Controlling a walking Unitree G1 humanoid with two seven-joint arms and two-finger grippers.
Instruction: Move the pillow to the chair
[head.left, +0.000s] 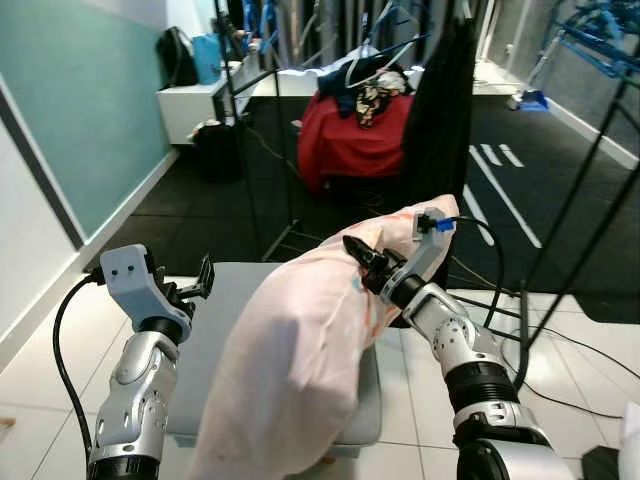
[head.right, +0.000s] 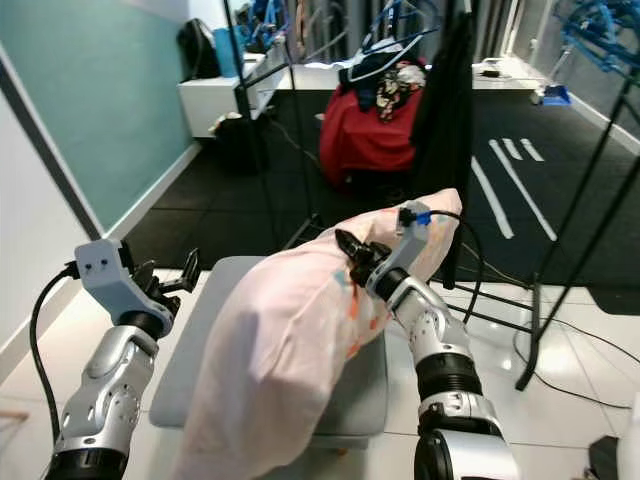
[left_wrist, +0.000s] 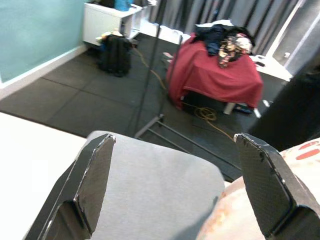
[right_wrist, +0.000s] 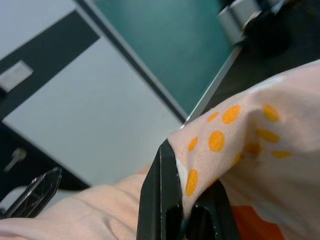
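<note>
The right pincer (head.left: 362, 262) pinches the pillow (head.left: 300, 360) at its 1 o'clock corner to hang it over the grey chair (head.left: 225, 300), while the left pincer (head.left: 190, 285) waits spread at 9 o'clock.

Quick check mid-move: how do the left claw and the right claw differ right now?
The left claw is open and holds nothing, while the right claw is shut on a fold of the pink pillow. The left claw hovers over the left part of the grey chair seat, beside the pillow; the right claw is pressed into the pillow's upper side. Both are raised in front of the robot, above the seat.
</note>
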